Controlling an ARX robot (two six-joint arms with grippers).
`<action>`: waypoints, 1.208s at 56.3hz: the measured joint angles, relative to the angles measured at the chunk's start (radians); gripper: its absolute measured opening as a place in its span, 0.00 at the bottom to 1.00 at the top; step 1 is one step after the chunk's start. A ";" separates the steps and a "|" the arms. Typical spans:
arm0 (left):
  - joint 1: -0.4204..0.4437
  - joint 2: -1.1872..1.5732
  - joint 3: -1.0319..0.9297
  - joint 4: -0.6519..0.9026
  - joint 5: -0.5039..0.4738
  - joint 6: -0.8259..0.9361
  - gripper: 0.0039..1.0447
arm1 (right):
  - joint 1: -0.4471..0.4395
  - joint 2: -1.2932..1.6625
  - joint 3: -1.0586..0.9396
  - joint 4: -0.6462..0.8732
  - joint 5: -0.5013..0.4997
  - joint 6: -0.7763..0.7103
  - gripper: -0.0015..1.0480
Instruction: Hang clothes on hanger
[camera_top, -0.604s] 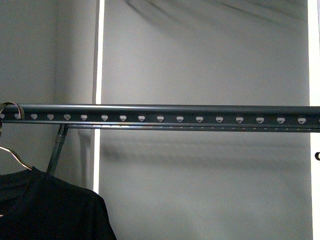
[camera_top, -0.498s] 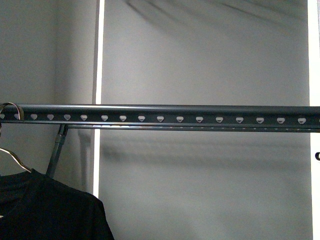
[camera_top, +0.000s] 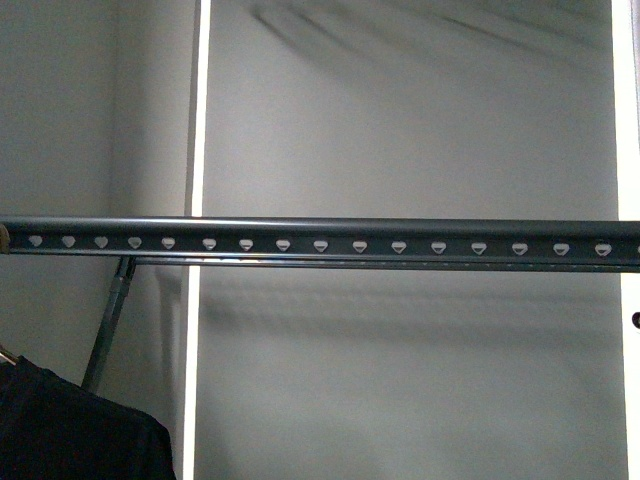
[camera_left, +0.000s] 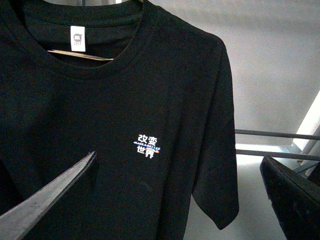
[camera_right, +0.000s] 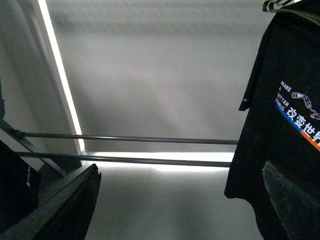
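Observation:
The hanger (camera_top: 340, 230), a dark grey rail with a row of pale heart-shaped holes, runs level across the front view. The black T-shirt (camera_top: 70, 435) shows at that view's lower left corner. In the left wrist view it (camera_left: 150, 100) hangs on a thin gold-coloured coat hanger (camera_left: 80, 54) seen through its round neck, with small pale print (camera_left: 148, 146) on the chest. My left gripper (camera_left: 180, 200) is open and empty in front of the shirt. My right gripper (camera_right: 180, 200) is open and empty, with a black printed shirt (camera_right: 285, 125) hanging beside one finger (camera_right: 292, 200).
A grey wall with a bright vertical strip (camera_top: 195, 120) stands behind the rail. A slanted strut (camera_top: 108, 325) braces the rail at the left. Two thin horizontal bars (camera_right: 150, 161) cross the right wrist view and also show in the left wrist view (camera_left: 275, 134).
In the front view the shirt has sunk lower and further left. The gold-coloured coat hanger's hook at the rail's left end has left the picture. The rail sits slightly lower.

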 joint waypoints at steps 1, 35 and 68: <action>0.008 0.005 0.001 -0.004 0.023 0.013 0.94 | 0.000 0.000 0.000 0.000 0.000 0.000 0.93; -0.027 1.189 0.728 0.188 -0.070 -0.499 0.94 | 0.001 0.000 0.000 0.000 0.002 0.000 0.93; -0.060 1.585 1.047 0.197 -0.259 -0.893 0.86 | 0.001 0.000 0.000 0.000 0.002 0.000 0.93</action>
